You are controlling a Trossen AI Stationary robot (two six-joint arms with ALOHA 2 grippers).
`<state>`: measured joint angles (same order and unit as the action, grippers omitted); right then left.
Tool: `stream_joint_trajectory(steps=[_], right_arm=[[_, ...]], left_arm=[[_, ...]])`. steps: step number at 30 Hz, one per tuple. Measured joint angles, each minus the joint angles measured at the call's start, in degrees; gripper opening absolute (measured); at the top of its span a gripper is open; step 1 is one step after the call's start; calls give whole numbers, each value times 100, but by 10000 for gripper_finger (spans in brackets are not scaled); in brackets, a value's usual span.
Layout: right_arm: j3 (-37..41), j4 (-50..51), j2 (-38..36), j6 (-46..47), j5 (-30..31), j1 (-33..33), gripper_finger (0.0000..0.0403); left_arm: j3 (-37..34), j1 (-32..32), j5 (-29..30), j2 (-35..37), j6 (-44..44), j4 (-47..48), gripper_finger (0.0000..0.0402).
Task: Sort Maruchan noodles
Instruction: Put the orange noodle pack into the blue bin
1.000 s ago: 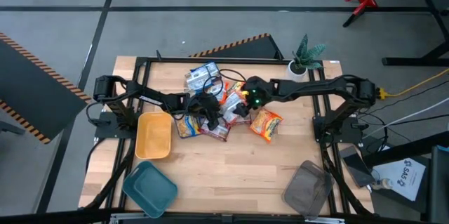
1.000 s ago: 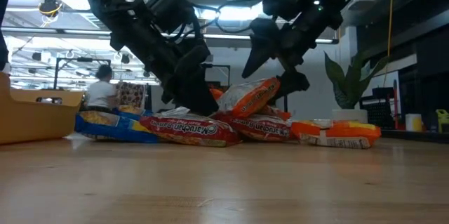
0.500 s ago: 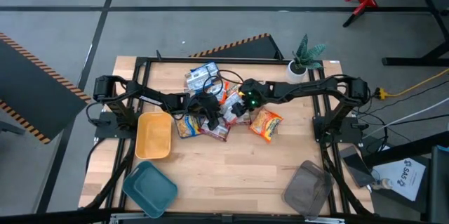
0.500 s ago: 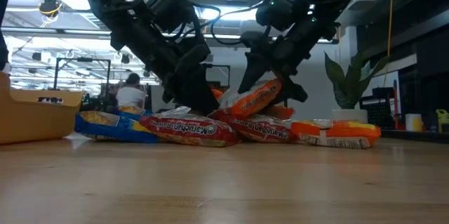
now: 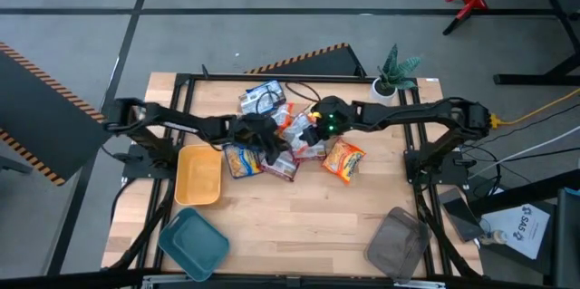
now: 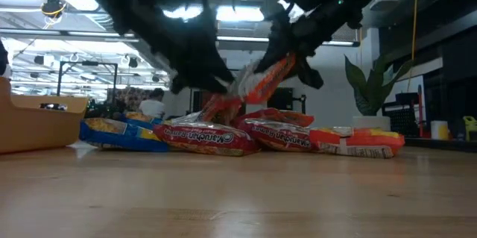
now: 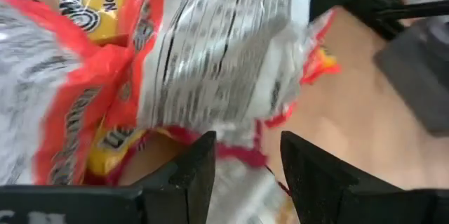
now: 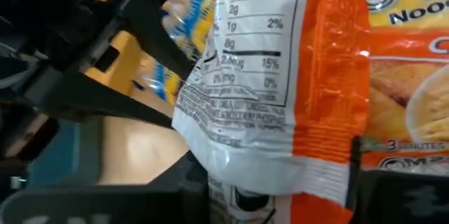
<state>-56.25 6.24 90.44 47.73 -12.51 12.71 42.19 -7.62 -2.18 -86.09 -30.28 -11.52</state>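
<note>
While both arms meet over the noodle pile (image 5: 285,149) from above, the right gripper (image 5: 311,133) sits at its middle. From table height, it pinches an orange packet (image 6: 264,81), tilted above the others. Its wrist view shows fingers clamped on that packet (image 8: 309,76). The left gripper (image 7: 245,161) looks apart, maybe touching a packet. Lift slowly so nothing drags along.
</note>
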Motion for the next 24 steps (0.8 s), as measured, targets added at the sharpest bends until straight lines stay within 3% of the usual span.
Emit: stream_joint_trajectory(steps=[6, 11, 16, 24], right_arm=[[-6, 31, -322, 213, 120, -203, 104], [-2, -290, -329, 448, 331, -735, 107], [-2, -973, -306, 742, 936, -1383, 97], [-9, -2123, -246, 946, 2211, -2345, 101]], left_arm=[[3, 2, -611, 1459, -219, 699, 155], [3, 2, -490, 2875, -365, 924, 155], [5, 2, -10, 4049, -376, 952, 155], [5, 87, -149, 5134, -446, 915, 155]])
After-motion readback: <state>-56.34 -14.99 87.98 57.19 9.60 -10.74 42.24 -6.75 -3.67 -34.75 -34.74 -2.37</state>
